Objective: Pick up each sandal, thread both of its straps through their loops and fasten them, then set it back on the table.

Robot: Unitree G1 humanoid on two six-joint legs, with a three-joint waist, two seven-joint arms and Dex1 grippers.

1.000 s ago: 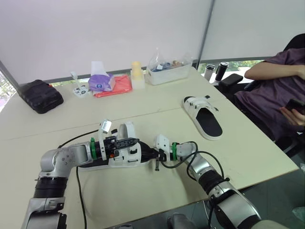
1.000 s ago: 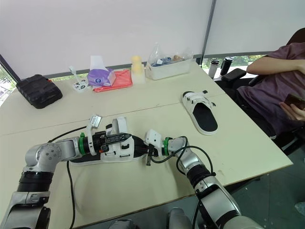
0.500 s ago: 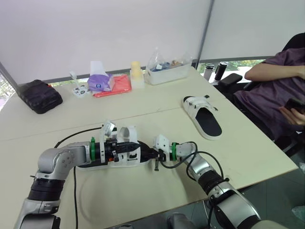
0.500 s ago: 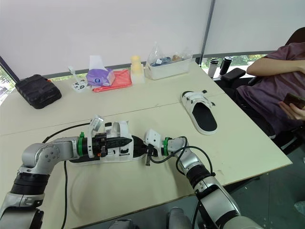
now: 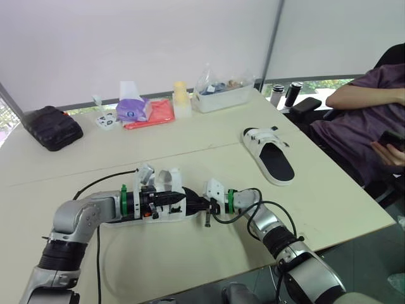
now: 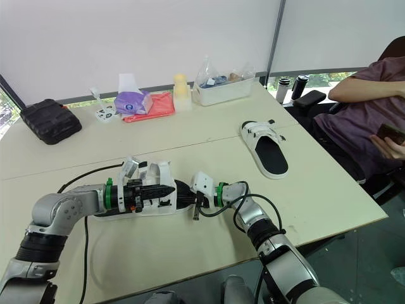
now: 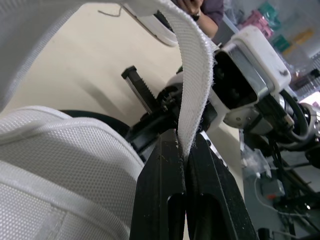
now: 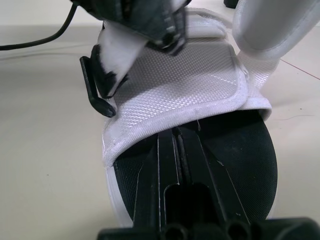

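Pinching the sandal strap — left jaws; right jaws over sole.

It looks like an office room: a big pale table, white window blinds, a person on a black chair

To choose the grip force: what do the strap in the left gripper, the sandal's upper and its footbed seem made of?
Strap: white woven webbing, matte; fine weave and fuzzy edge, pinched flat by the left gripper.
Upper: white grid-textured fabric, probably synthetic, slight sheen, bound rim.
Footbed: black, finely textured, matte; foam or rubber, unclear.
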